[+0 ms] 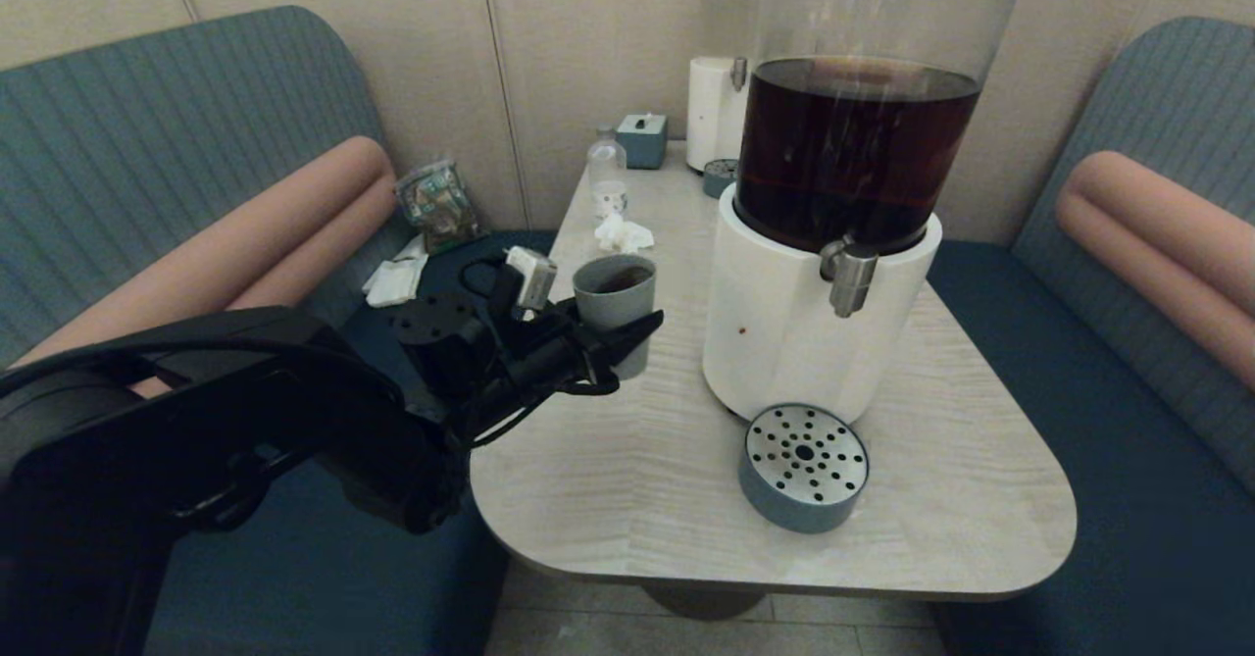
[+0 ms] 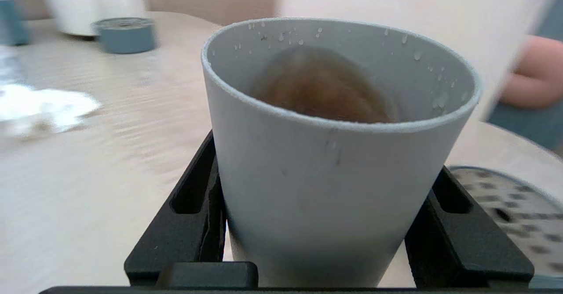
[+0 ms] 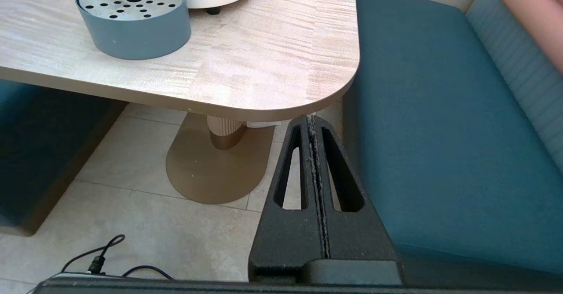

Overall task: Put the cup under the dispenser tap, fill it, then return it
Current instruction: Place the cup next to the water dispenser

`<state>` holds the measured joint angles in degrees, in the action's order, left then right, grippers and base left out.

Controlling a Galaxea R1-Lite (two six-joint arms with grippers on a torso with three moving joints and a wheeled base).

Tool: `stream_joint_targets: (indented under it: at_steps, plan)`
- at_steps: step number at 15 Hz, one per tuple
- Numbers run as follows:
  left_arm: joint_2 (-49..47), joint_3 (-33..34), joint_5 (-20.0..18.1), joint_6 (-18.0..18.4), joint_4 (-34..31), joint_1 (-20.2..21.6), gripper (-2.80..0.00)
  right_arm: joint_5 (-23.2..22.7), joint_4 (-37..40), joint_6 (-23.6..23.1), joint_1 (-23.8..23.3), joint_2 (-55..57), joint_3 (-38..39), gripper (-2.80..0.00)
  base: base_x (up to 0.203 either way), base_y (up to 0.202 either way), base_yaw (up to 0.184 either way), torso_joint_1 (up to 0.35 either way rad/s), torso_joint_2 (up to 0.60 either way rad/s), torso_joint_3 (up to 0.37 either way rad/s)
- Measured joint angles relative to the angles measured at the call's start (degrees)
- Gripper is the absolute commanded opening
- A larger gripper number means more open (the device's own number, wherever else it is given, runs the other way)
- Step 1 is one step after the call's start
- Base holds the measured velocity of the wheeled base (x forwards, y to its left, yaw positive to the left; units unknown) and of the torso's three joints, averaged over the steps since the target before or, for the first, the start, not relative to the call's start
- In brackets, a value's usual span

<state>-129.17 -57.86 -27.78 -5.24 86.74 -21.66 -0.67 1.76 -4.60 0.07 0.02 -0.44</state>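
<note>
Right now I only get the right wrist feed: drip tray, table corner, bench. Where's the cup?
Observer: The left tool is shut on the cup, left of the dispenser's white base.
Operator: Right tool is shut below the table corner here. Cup filled?
Observer: Brown liquid sits in it, with droplets on the inner wall.
Operator: Is it under the tap?
Observer: No. The dispenser tap has no cup below it; the cup is well to its left.
</note>
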Motion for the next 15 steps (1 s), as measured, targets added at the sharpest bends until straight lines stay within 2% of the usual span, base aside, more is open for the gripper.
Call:
stream_joint_targets:
  at_steps: [6, 15]
  plan:
    - [-4.3, -6.4, 0.4, -0.8, 0.0, 3.2, -2.8, 0.0, 0.0, 0.0, 0.0, 0.0, 0.0, -2.8, 0.0, 0.0, 0.0, 0.0, 0.0, 0.0]
    - [-13.3, -16.8, 0.5, -0.9, -0.3, 5.7, -2.8, 0.0, 0.0, 0.0, 0.0, 0.0, 0.0, -2.8, 0.0, 0.0, 0.0, 0.0, 0.0, 0.0]
